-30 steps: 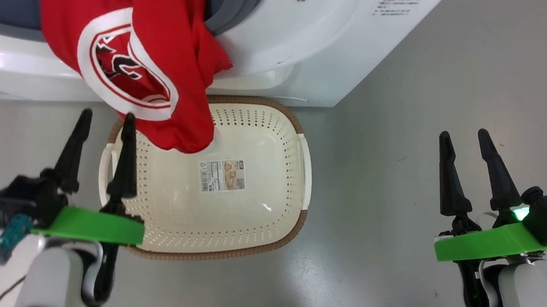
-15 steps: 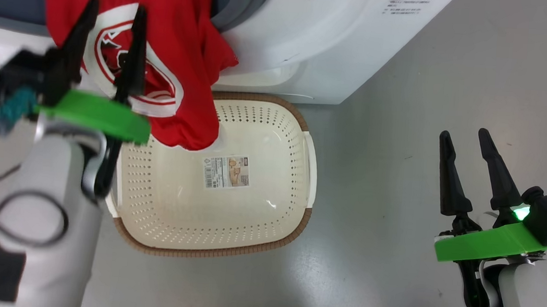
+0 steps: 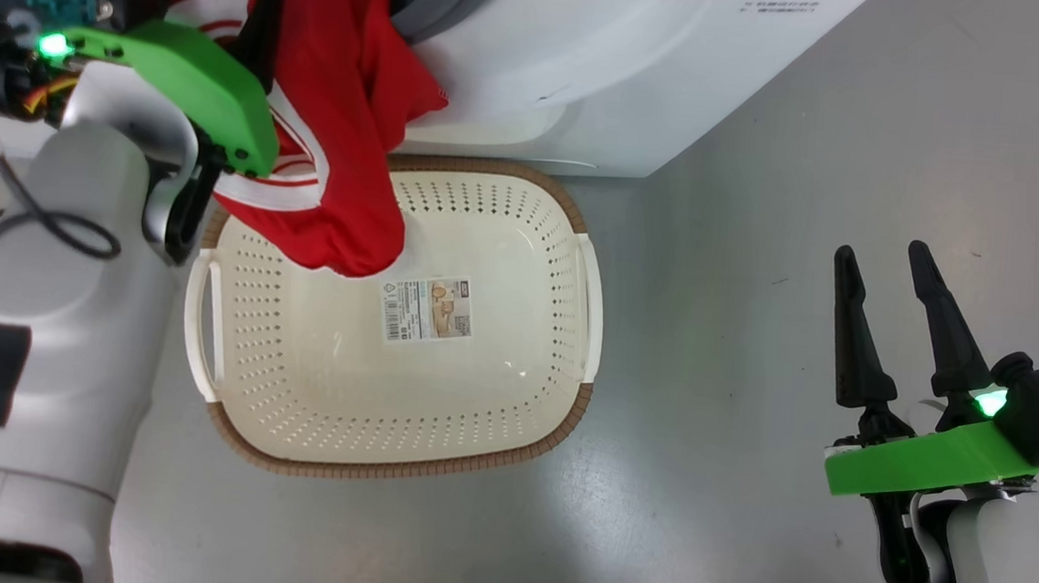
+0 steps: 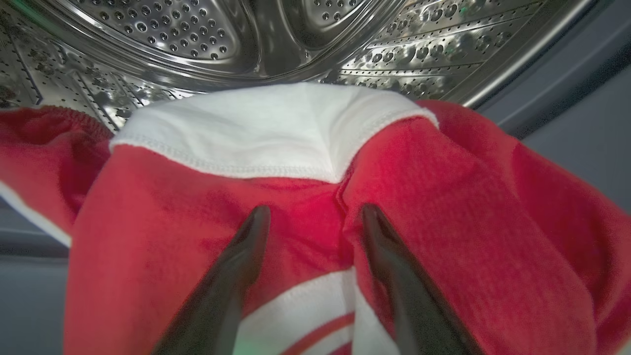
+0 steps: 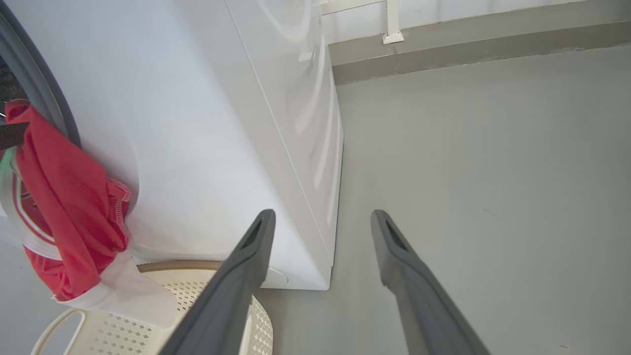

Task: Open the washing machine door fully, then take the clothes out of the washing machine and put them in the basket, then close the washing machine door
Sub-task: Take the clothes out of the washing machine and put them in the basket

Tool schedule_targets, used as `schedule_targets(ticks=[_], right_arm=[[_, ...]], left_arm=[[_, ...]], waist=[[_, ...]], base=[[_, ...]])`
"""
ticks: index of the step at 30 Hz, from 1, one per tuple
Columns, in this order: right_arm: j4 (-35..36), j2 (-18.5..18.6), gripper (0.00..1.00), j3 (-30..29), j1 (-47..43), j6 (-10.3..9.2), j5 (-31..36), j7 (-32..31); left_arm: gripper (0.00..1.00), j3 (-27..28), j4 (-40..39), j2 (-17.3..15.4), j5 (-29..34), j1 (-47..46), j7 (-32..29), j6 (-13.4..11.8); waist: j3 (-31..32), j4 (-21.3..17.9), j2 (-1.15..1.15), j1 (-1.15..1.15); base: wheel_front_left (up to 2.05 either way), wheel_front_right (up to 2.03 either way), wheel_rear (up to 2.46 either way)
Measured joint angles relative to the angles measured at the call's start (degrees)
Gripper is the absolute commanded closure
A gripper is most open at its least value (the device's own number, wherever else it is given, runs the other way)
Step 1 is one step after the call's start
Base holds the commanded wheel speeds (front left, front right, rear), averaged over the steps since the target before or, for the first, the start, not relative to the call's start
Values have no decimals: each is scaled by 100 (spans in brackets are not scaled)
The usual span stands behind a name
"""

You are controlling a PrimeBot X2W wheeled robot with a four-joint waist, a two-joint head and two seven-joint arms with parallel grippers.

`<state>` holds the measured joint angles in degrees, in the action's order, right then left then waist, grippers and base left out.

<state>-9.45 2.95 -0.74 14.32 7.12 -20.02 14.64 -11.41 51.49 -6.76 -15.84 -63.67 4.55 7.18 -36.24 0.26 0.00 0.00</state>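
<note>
Plainly, the clothes (image 3: 348, 133) are a red garment with white bands, hanging half out of the washing machine (image 3: 589, 77). The upper part lies over the grey-ringed lip of the round opening. The lower end droops past the white front panel and over the rear left corner of the basket (image 3: 397, 468) (whether its tip touches the basket's inside I cannot tell).

The left wrist view has the clothes (image 4: 443, 222) bunched at the mouth of the steel drum (image 4: 197, 29), a white panel uppermost and red cloth below. The left jaws are spread apart and clamp nothing. Their two dark fingers (image 4: 231, 286) point at the red cloth, with a fold running between the tips. Seen from the head, the left arm (image 3: 71, 297) reaches up to the opening, its green bracket (image 3: 196, 77) in front of the cloth.

The basket stands on the grey floor (image 3: 742, 252) just before the machine, with a paper label (image 3: 425, 309) on its bottom.

The right jaws are released and empty. Their fingers (image 3: 852, 342) point up over the floor, well apart from the basket on the robot's right. In the right wrist view those fingers (image 5: 236, 286) frame the machine's white side (image 5: 197, 123). The clothes (image 5: 64, 197) hang at the left there, with a corner of the basket (image 5: 113, 335) beneath.
</note>
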Motion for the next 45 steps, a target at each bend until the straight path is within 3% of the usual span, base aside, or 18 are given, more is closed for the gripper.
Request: schedule_targets(ticks=[10,11,14,15,27,36,45], right_arm=[[1,0,0,18,56,0,-1,0],[2,0,0,27,65,0,-3,-1],[2,0,0,31,65,0,-7,0],[2,0,0,30,65,0,-7,0],[0,0,0,26,64,0,-7,0],[-14,1,0,16,51,0,-7,-1],[-48,1,0,-1,-17,0,14,0]], left_arm=[[0,-265,932,9,-52,-527,125,1],[51,-324,1066,10,-90,-591,176,1],[81,-391,1244,11,-164,-670,264,36],[99,-413,1292,9,-185,-694,272,35],[100,-556,1461,41,-512,-761,862,36],[100,-177,101,11,-744,-103,992,35],[100,322,-1345,153,-463,1034,993,33]], waist=[[-46,-44,0,0],[-46,-58,0,0],[-50,-73,0,0],[-50,-76,0,0],[43,-47,0,0],[220,39,0,0],[414,152,0,0]], base=[[0,0,0],[0,0,0],[0,0,0],[0,0,0],[0,0,0],[0,0,0],[0,0,0]])
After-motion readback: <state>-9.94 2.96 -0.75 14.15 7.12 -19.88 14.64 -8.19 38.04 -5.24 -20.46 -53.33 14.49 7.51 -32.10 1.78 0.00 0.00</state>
